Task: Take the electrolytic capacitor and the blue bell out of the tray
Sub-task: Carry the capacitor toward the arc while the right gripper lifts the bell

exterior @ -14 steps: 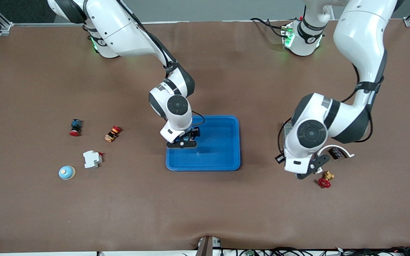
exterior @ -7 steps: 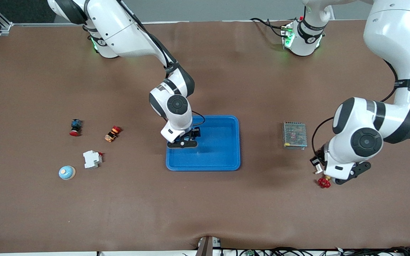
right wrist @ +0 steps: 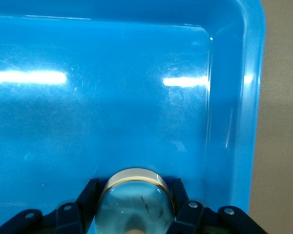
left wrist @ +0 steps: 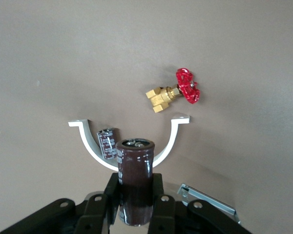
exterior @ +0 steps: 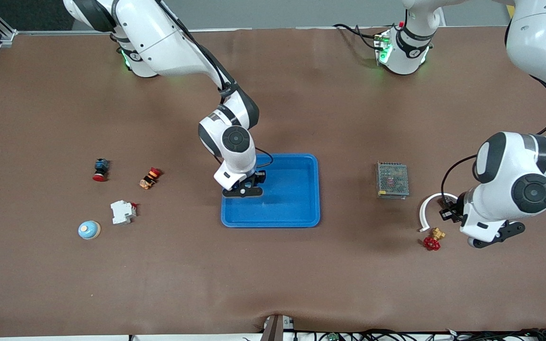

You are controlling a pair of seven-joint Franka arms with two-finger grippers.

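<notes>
Fingers of the left tool (left wrist: 135, 204) pinch a dark brown cylindrical capacitor (left wrist: 135, 180) over the brown desk (exterior: 349, 284), above a white curved plastic bracket (left wrist: 90, 141); a brass valve with red handwheel (exterior: 432, 240) lies at the bracket's six o'clock. The right tool (right wrist: 135, 207) clamps a pale blue domed bell (right wrist: 135, 201) low inside the blue plastic tray (exterior: 296, 208).

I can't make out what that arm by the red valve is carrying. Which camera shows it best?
The left wrist view: the left end effector grips a dark capacitor, plainly seen. The front view shows only a dark speck beside the arm; the right wrist view shows none.
</notes>
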